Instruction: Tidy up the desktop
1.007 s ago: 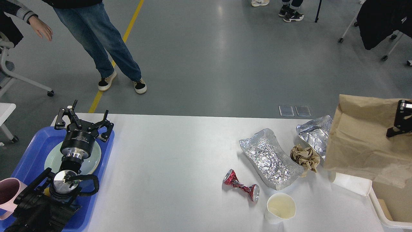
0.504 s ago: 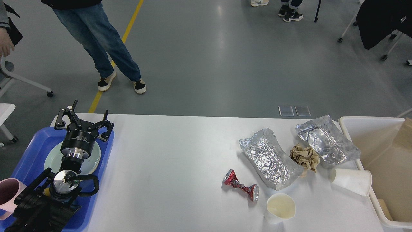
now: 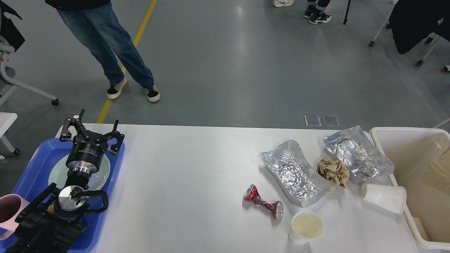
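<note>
The left arm's black two-finger gripper [image 3: 92, 129] hangs over the far end of the blue plastic tray [image 3: 31, 165], its fingers spread wide with nothing between them. Under the arm's wrist lies a pale green round plate [image 3: 102, 174] in that tray, and at the tray's near left corner stands a pink mug [image 3: 8, 211], partly cut off by the edge of the view. The right arm does not show at all.

The tray sits on the left end of the large white bench [image 3: 182, 182], the smooth rectangular desktop with rounded corners that fills the lower half of the view from the tray across to the bin. Its middle stretch is bare. Towards the right lies a crushed red drinks can [image 3: 263, 203], pinched in the middle, and just near of it a white paper cup [image 3: 306, 226] stands upright with its mouth open. Beyond the can lies a crumpled silver foil tray [image 3: 295, 172]. A ball of scrunched brown paper [image 3: 332, 171] sits between that and a second crumpled foil tray [image 3: 357, 154], touching both. Another white paper cup [image 3: 383, 197] lies on its side just near of the second foil tray, close to the cream-white plastic bin [image 3: 390, 140] at the bench's right end. Brown paper [image 3: 434, 175] lies inside the bin.

Behind the bench, on the grey floor, stands a person in blue jeans [image 3: 105, 42] by a yellow line [image 3: 130, 56].
</note>
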You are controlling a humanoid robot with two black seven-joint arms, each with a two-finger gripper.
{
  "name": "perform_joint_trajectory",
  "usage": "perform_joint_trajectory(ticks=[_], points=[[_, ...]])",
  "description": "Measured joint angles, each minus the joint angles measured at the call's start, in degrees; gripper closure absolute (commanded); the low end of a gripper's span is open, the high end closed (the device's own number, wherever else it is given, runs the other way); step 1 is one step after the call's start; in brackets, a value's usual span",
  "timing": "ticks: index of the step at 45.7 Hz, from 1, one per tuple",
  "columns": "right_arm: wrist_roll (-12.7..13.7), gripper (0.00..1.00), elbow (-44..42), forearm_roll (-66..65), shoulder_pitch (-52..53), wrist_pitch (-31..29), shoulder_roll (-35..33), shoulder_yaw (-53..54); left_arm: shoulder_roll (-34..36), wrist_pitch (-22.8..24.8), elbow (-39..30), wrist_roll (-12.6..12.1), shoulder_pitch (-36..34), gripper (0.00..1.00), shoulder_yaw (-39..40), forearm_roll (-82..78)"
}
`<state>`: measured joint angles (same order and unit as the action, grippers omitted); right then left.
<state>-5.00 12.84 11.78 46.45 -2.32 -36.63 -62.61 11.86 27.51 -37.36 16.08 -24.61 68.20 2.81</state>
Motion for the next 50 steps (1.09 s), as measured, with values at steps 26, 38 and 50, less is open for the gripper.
perform_joint_trajectory(ticks=[26, 38, 50], points=[[2.35, 0.65, -5.19, 0.03, -13.45, 10.28, 7.11, 7.58, 0.03, 0.00, 0.00, 0.00, 0.00, 0.04, 0.00, 0.00], [2.27, 0.00, -5.11, -0.08, -14.33, 13.39, 8.75, 7.37, 0.04, 0.00, 0.00, 0.00, 0.00, 0.04, 0.00, 0.00], [1.99, 0.00, -4.53, -0.16, -14.25, 14.88, 8.94, 7.43, 0.04, 0.00, 0.00, 0.00, 0.00, 0.04, 0.00, 0.00]])
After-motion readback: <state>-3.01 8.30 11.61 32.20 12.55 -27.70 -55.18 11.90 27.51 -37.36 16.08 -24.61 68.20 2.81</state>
